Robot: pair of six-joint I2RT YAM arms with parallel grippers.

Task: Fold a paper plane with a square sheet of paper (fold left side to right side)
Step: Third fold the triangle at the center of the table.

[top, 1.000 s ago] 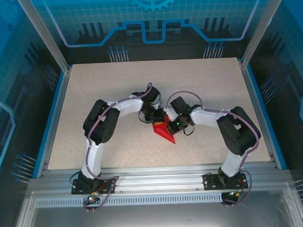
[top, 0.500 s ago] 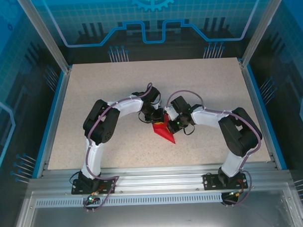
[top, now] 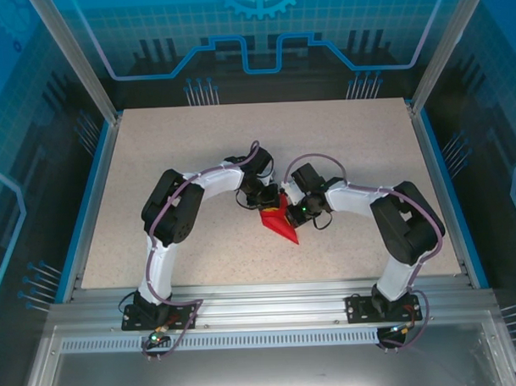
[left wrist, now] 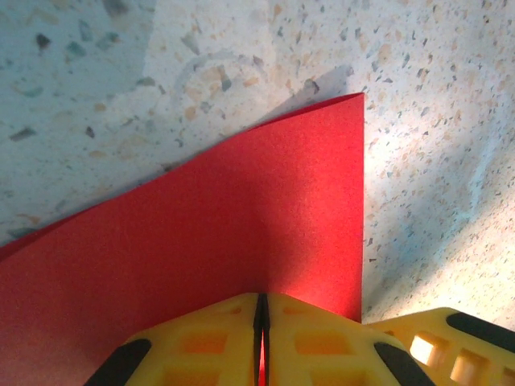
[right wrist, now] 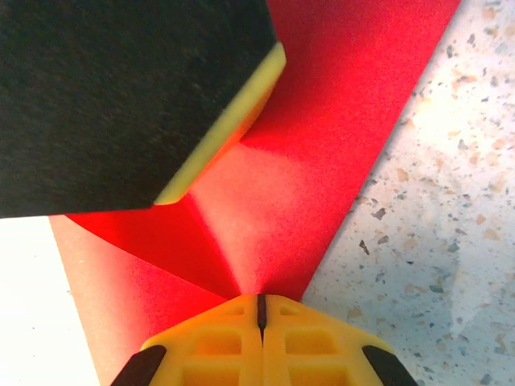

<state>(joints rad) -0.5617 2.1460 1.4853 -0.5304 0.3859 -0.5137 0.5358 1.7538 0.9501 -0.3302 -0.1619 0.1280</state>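
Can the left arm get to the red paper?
Yes, it seems so: the left pincer is shut on the paper, with nothing in between. The right pincer pinches it too.

The square sheet of paper (top: 279, 225) is plain bright red, folded into a small pointed wedge (creases show near its wide end). From above, its tip points toward five o'clock
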